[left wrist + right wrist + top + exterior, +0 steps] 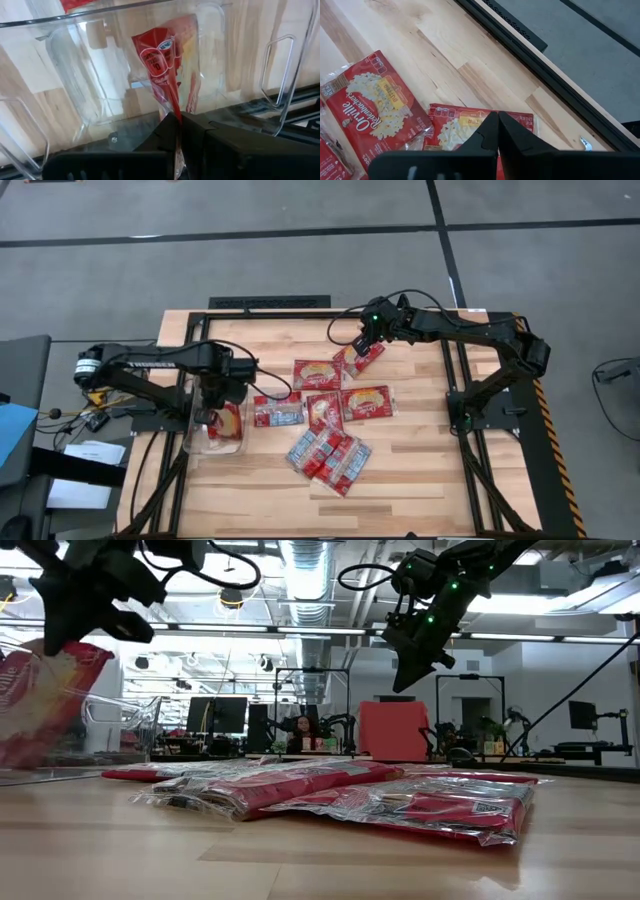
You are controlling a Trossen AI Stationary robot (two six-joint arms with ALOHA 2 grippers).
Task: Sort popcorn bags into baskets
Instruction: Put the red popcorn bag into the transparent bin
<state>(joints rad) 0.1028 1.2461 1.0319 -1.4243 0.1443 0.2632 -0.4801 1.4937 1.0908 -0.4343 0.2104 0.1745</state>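
Low view, nearest first: loose popcorn bags (340,795) are lying flat on the wooden table (320,860), overlapping in a heap.

High view: the same heap (330,455) is sitting at the near centre of the table, with more bags spread behind it toward the far side.

At the near left, the clear basket (197,442) is standing against the table's left edge. The left gripper (208,417) is hanging directly over the basket, and its fingers (200,135) are pinched tight on one bag (162,65). That bag is hanging below the fingers, long axis roughly vertical, its lower end reaching down inside the basket walls. In my judgement, the bag is already lined up over the basket, so the coming move turns only on letting go.

At the far side, right of centre, the right gripper (362,348) is poised over another bag (465,122) lying flat near the far edge of the table. Its fingers (512,132) are pressed together with no visible gap; the bag seems to lie under the tips, though whether they are gripping its edge cannot be told. A further bag (367,110) is lying just beside it. The right arm is plainly the nearer one for these far bags.
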